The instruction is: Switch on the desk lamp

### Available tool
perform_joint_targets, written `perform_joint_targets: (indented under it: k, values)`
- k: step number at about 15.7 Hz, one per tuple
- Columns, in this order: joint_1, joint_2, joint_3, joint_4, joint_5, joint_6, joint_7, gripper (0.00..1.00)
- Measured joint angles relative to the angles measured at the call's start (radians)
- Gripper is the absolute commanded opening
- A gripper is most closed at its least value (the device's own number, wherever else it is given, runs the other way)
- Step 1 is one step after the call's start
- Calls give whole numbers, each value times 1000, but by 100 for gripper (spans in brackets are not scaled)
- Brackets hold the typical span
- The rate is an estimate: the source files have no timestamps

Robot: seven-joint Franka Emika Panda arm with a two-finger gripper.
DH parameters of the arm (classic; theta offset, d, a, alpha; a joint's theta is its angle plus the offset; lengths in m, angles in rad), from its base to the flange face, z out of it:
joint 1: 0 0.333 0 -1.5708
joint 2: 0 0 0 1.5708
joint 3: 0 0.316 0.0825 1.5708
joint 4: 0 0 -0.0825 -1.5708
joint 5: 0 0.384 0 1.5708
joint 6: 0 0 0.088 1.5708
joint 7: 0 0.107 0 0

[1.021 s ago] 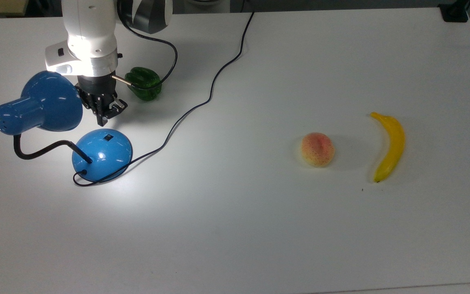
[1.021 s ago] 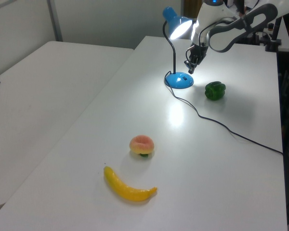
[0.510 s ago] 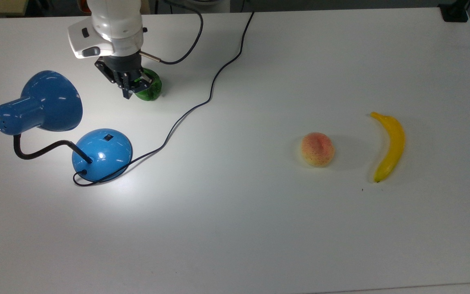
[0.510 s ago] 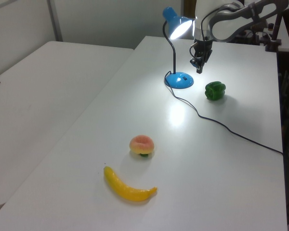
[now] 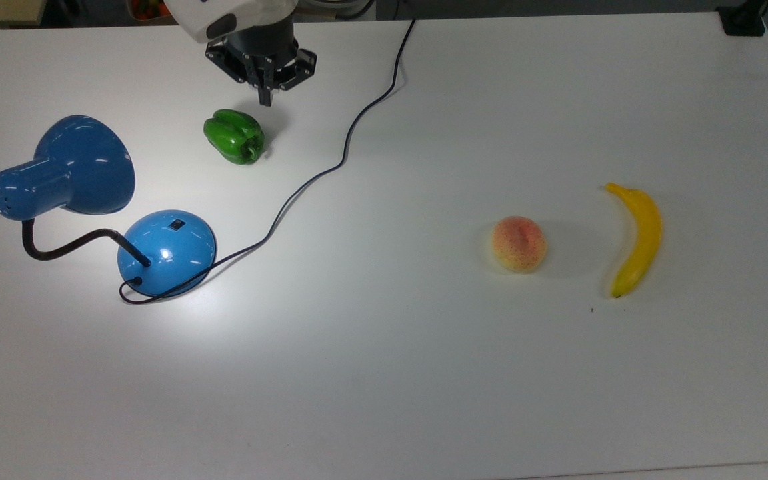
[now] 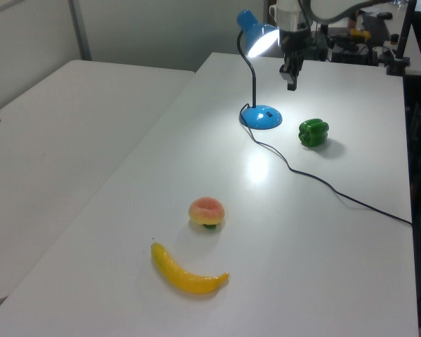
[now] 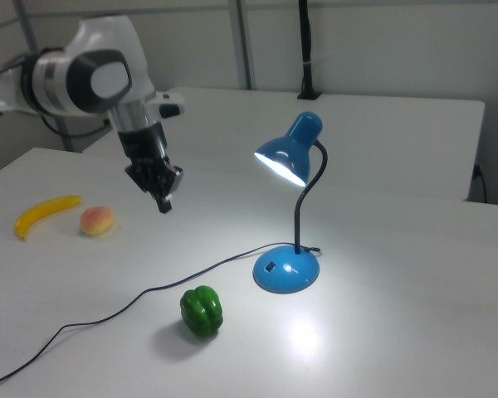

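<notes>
The blue desk lamp stands at the top view's left, its bell shade (image 5: 84, 167) on a black gooseneck above the domed base (image 5: 167, 252). A small black switch (image 5: 175, 225) sits on the base. The lamp is lit: the shade (image 7: 282, 166) glows and a bright patch lies on the table beside the base (image 7: 286, 272). My gripper (image 5: 265, 100) hangs in the air near the table's far edge, well away from the lamp and beyond the green pepper (image 5: 236, 137). Its fingers are shut with nothing between them. It is also seen in the left view (image 6: 291, 84) and the right view (image 7: 163, 206).
The lamp's black cord (image 5: 344, 143) snakes from the base across the table to the far edge. A peach (image 5: 519, 243) and a banana (image 5: 636, 239) lie at the top view's right. The white table (image 5: 384, 373) is bare toward the near edge.
My gripper has risen from just above the lamp's base and moved past the pepper toward the top view's upper middle. The lamp stays lit and nothing else has moved.
</notes>
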Motion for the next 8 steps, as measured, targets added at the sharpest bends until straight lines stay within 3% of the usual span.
perform_joint_targets:
  k: [3,4,6,8]
  values:
    - [13,-25,-2,73,42,-97,-84,4]
    - [26,-38,-6,82,45,-111,-97,15]
    - [52,-64,-10,87,45,-133,-103,56]
    - [66,-83,-11,87,45,-146,-103,76]
